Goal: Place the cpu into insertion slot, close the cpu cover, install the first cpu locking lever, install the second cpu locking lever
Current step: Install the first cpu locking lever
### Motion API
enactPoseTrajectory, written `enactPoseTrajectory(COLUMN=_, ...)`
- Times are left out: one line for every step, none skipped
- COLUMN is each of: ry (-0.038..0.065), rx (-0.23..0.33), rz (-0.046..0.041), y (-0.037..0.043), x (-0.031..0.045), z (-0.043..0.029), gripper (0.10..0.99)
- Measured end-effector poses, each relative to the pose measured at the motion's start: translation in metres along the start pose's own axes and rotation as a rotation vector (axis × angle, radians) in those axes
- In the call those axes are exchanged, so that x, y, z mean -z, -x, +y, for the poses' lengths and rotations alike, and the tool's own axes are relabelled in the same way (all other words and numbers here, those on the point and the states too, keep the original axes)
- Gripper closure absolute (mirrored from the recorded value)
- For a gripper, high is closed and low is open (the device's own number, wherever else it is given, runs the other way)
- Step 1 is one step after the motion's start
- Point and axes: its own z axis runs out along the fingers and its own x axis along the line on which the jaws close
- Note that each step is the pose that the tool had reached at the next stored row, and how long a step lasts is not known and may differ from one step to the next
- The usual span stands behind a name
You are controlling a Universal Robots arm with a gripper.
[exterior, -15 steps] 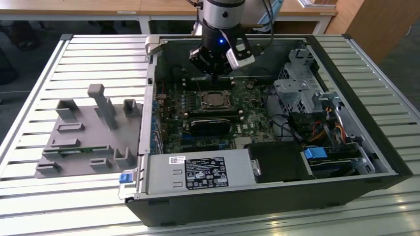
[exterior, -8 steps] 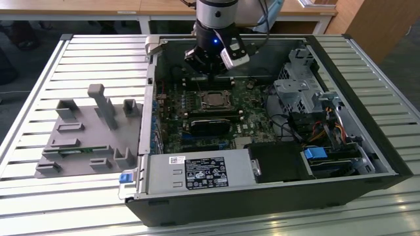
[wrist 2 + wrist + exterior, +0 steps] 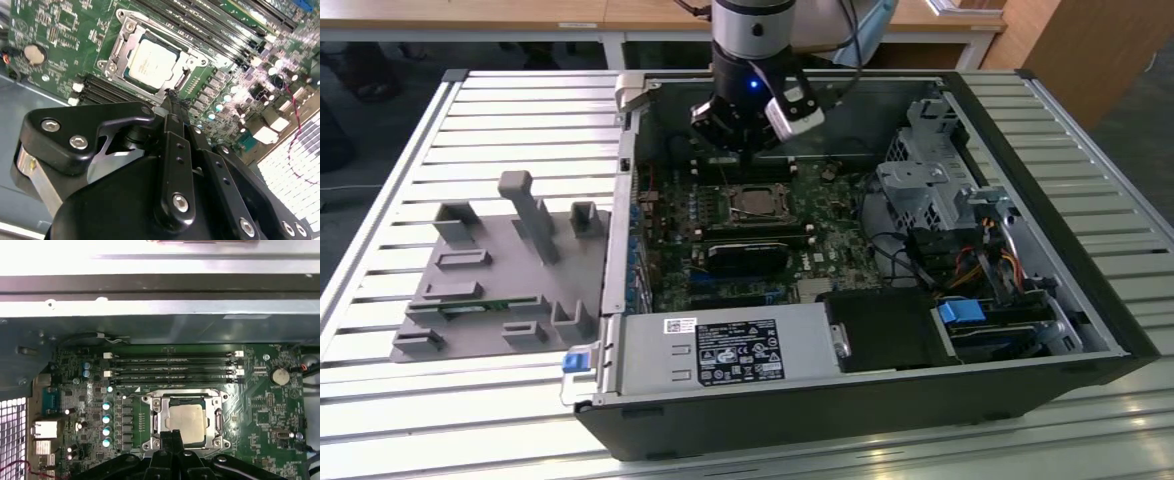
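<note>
cpu [image 3: 186, 424] sitting in insertion slot [image 3: 187, 401] | cpu cover [image 3: 156, 412] lying down around it | gripper [image 3: 171, 436] hovering at far edge, fingers together

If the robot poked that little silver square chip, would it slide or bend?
Probably neither. The small flat silver square chip looks stiff, like metal, and the silver metal frame around it likely stops sliding. It seems thin, so probably light.

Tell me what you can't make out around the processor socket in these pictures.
Socket pins: hidden under the chip in both wrist views.
Socket edge nearest the gripper: covered by it in the first wrist view.
Cover: too small in the exterior view to tell whether it's locked.
</note>
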Motion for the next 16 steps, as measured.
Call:
enactPoseTrajectory(ry=0.001, rx=0.016, rz=0.0013, y=0.0000, x=-0.0002, z=0.0000, gripper=0.980)
enactPoseTrajectory(ry=0.001, rx=0.027, rz=0.0021, y=-0.0004, x=-0.0004, z=0.0000, gripper=0.980)
enactPoseTrajectory(ry=0.002, rx=0.031, rz=0.0024, y=-0.0016, x=-0.0006, z=-0.0001, gripper=0.980)
enactPoseTrajectory(ry=0.002, rx=0.033, rz=0.0025, y=-0.0035, x=-0.0007, z=-0.0001, gripper=0.980)
enactPoseTrajectory(ry=0.002, rx=0.035, rz=0.0028, y=-0.0057, x=-0.0007, z=-0.0002, gripper=0.980)
enactPoseTrajectory(ry=0.002, rx=0.036, rz=0.0028, y=-0.0075, x=-0.0008, z=-0.0002, gripper=0.980)
enactPoseTrajectory(ry=0.002, rx=0.037, rz=0.0028, y=-0.0087, x=-0.0008, z=0.0000, gripper=0.980)
enactPoseTrajectory(ry=0.002, rx=0.037, rz=0.0028, y=-0.0097, x=-0.0008, z=0.0002, gripper=0.980)
enactPoseTrajectory(ry=0.002, rx=0.037, rz=0.0029, y=-0.0100, x=-0.0009, z=0.0003, gripper=0.980)
enactPoseTrajectory(ry=0.002, rx=0.037, rz=0.0028, y=-0.0100, x=-0.0009, z=0.0003, gripper=0.980)
enactPoseTrajectory(ry=0.002, rx=0.037, rz=0.0028, y=-0.0106, x=-0.0009, z=0.0003, gripper=0.980)
enactPoseTrajectory(ry=0.002, rx=0.037, rz=0.0028, y=-0.0108, x=-0.0009, z=0.0003, gripper=0.980)
enactPoseTrajectory(ry=0.002, rx=0.037, rz=0.0028, y=-0.0109, x=-0.0009, z=0.0003, gripper=0.980)
enactPoseTrajectory(ry=0.002, rx=0.037, rz=0.0028, y=-0.0113, x=-0.0009, z=0.0003, gripper=0.980)
enactPoseTrajectory(ry=0.002, rx=0.037, rz=0.0028, y=-0.0116, x=-0.0009, z=0.0003, gripper=0.980)
enactPoseTrajectory(ry=0.002, rx=0.037, rz=0.0028, y=-0.0116, x=-0.0009, z=0.0003, gripper=0.980)
